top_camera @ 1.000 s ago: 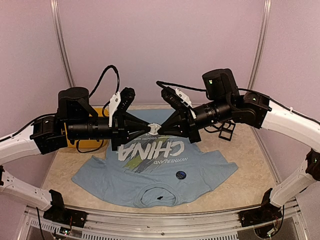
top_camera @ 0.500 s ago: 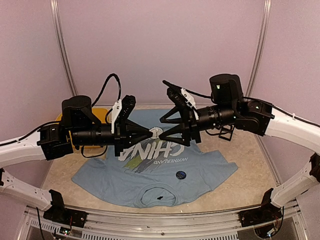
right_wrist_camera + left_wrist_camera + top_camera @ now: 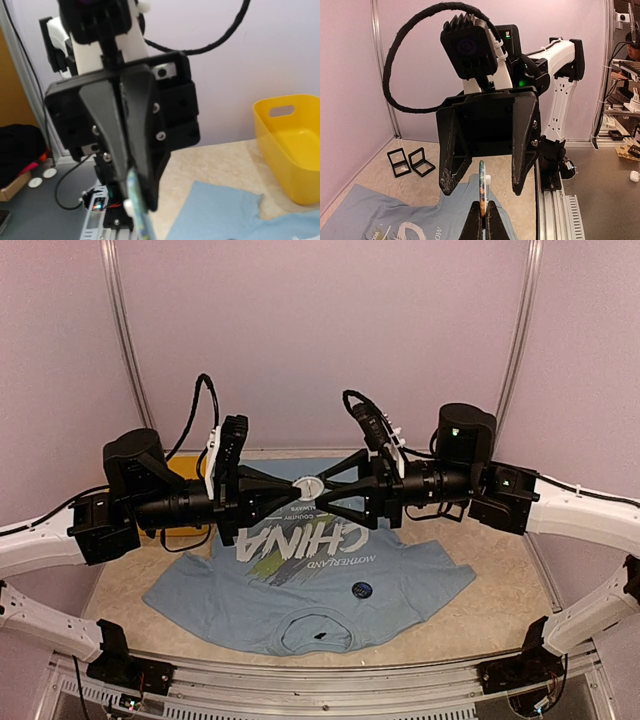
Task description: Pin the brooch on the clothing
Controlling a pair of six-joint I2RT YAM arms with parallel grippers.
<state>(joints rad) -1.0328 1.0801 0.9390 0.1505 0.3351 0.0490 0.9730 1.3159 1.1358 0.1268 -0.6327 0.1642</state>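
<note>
From above, your left gripper (image 3: 296, 487) is pinching the round brooch (image 3: 308, 483) tight. It is holding it up in the air over the blue CHINA T-shirt (image 3: 300, 590), which is lying flat on the table (image 3: 500, 540). A second ago your right gripper (image 3: 322, 487) was pinching the brooch too. Now its jaws are standing wide apart, one on each side of it.

In the left wrist view, the left gripper (image 3: 481, 206) is squeezing the brooch (image 3: 481, 182) by its bottom edge. The right gripper (image 3: 483, 189) is gaping around it without touching.

In the right wrist view, the brooch (image 3: 136, 205) is looking blurry at the tip of the closed left gripper (image 3: 133, 192). The yellow bin (image 3: 287, 145) is sitting beside the T-shirt (image 3: 220, 215).
</note>
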